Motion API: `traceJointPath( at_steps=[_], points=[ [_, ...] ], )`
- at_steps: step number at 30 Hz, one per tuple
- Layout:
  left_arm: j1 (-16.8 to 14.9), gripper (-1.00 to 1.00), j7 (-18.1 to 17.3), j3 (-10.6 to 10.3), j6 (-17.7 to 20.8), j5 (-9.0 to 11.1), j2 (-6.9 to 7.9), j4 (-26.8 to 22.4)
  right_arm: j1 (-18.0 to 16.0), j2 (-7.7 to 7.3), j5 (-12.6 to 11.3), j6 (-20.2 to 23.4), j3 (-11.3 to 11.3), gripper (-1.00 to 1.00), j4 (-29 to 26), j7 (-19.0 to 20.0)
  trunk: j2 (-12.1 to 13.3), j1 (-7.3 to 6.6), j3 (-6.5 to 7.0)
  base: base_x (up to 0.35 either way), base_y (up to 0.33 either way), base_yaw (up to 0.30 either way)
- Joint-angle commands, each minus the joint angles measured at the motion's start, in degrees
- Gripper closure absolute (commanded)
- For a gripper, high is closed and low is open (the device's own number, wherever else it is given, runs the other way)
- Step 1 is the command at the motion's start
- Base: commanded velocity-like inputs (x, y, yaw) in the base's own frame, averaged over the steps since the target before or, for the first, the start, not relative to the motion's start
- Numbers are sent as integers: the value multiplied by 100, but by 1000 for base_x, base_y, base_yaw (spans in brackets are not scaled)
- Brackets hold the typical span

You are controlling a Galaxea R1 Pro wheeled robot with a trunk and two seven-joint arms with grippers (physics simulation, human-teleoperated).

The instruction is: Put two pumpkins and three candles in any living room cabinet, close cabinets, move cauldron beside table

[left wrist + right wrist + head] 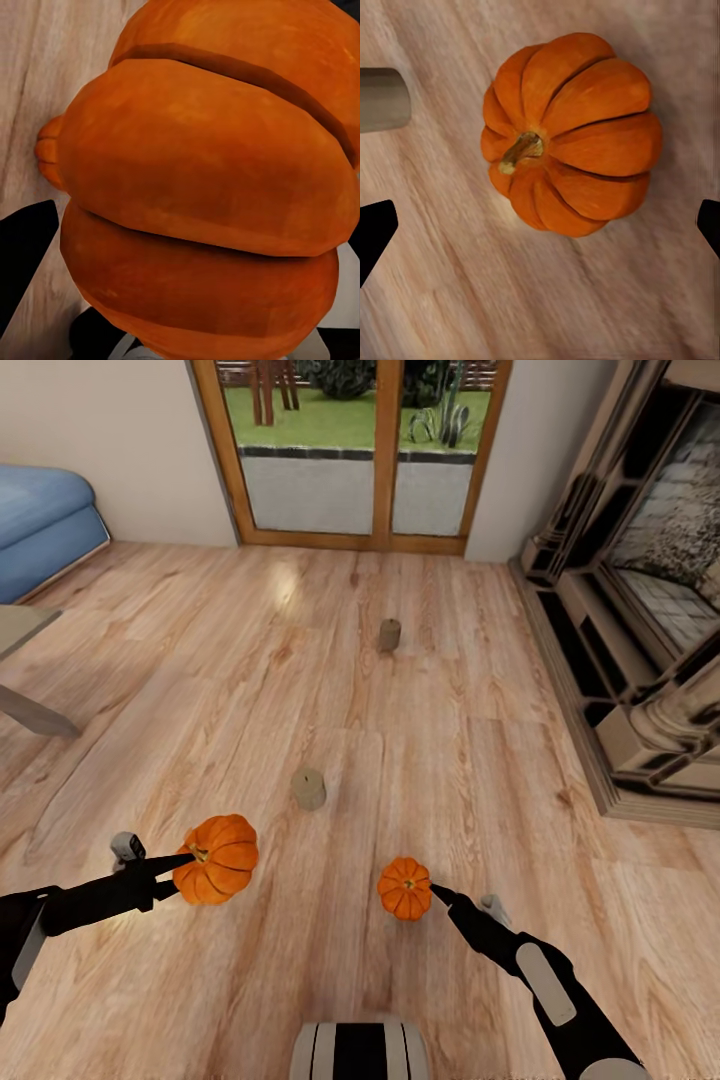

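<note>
Orange is what we're seeing first: 2 pumpkins low in the head view. The bigger-looking pumpkin (217, 858) is sitting at the tip of the left gripper (186, 858), and in the left wrist view that same pumpkin (202, 187) is pressing right up against the cam w/ a black finger (26, 259) at one side of it, so we're reading the left gripper as clamped on it, lifted off the wood floor (420, 690). The second pumpkin (405, 888) is resting on the floor just in front of the right gripper (440, 893). In the right wrist view we're looking down on this pumpkin (574, 135), stem up, lying between the two black fingertips (375, 236), which are standing wide apart w/o touching it, so the right gripper (540, 232) is spread, holding nothing. We're also seeing 2 candles on the floor: one candle (309, 789) between and beyond the pumpkins, another candle (389, 635) farther off toward the glass doors (350, 450). A beige candle end (382, 97) is also showing in the right wrist view, near the floor pumpkin, apart from it. A blue sofa (45, 525) is sitting at far left, a pale table corner (20, 630) below it, and a fireplace surround (640, 600) along the right wall.
</note>
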Motion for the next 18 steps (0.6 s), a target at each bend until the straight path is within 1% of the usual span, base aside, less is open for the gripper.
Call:
traceJointPath(
  at_steps=[1, 11, 18],
  points=[
    [0, 100, -1, 0, -8, 10, -3, 0, 0, 0, -1, 0, 4, -100, 1, 1, -2, 2, -23, 0, 0, 0],
    [0, 100, -1, -2, -8, 5, -7, 1, -1, 6, 4, -15, 19, -100, 2, 2, -15, 28, -244, 0, 0, 0],
    [0, 100, -1, 3, -8, 11, 17, 1, -1, 9, 3, -17, 19, -100, 2, 1, -15, 28, -244, 1, 0, 0]
  ],
)
